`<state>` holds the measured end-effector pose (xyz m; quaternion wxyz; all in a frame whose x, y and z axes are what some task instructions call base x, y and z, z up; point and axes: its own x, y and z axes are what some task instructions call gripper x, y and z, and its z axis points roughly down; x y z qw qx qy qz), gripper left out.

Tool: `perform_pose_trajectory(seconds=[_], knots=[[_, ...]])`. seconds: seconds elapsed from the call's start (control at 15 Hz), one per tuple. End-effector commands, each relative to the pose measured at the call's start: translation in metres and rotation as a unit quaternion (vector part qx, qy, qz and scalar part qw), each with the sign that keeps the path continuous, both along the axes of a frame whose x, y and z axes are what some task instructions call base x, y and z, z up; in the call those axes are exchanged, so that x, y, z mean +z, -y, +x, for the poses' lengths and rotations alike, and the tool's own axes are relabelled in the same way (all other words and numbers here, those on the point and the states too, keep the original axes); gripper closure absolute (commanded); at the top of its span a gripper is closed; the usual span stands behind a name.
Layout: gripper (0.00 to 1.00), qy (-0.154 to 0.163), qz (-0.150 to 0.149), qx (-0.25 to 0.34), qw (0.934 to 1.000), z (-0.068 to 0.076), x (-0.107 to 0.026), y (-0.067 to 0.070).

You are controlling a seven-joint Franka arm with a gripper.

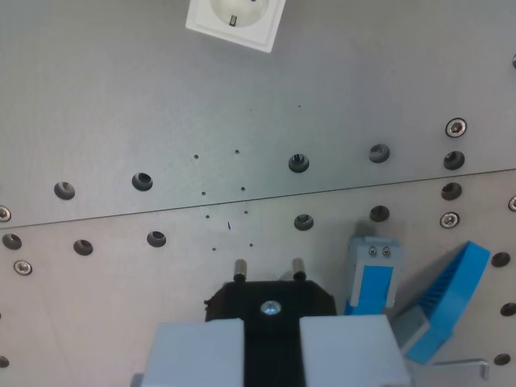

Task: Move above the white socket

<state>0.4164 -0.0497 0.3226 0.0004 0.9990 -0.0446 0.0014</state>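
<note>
The white socket (235, 19) lies flat on the grey metal plate (121, 97) at the top edge of the wrist view, a little left of centre, tilted and partly cut off by the frame. My gripper (272, 355) fills the bottom centre, its two pale grey fingers (193, 355) shut on a black plug (270, 305). The plug's two metal pins (239, 266) point toward the socket. A wide stretch of bare plate separates the plug from the socket.
A blue and grey connector block (372, 274) stands just right of the plug, with a ribbed blue piece (447, 294) beside it. The plate has several holes and screws, and a seam (121, 216) crosses it. A hex key (472, 365) lies at the bottom right.
</note>
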Motion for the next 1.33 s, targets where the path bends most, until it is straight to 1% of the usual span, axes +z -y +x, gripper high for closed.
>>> perform_pose_trajectory(seconds=[0.07,0.47,0.73,1.07,1.33], knots=[[1.00,0.000,0.000,0.000,1.0000,0.000,0.000,0.000],[1.00,0.001,0.000,-0.003,1.0000,0.000,-0.001,0.000],[1.00,0.002,0.000,-0.010,1.0000,0.001,-0.004,0.000],[1.00,0.010,-0.001,-0.024,0.9996,0.004,-0.012,0.000],[1.00,0.016,-0.002,-0.037,0.9992,0.008,-0.021,0.000]])
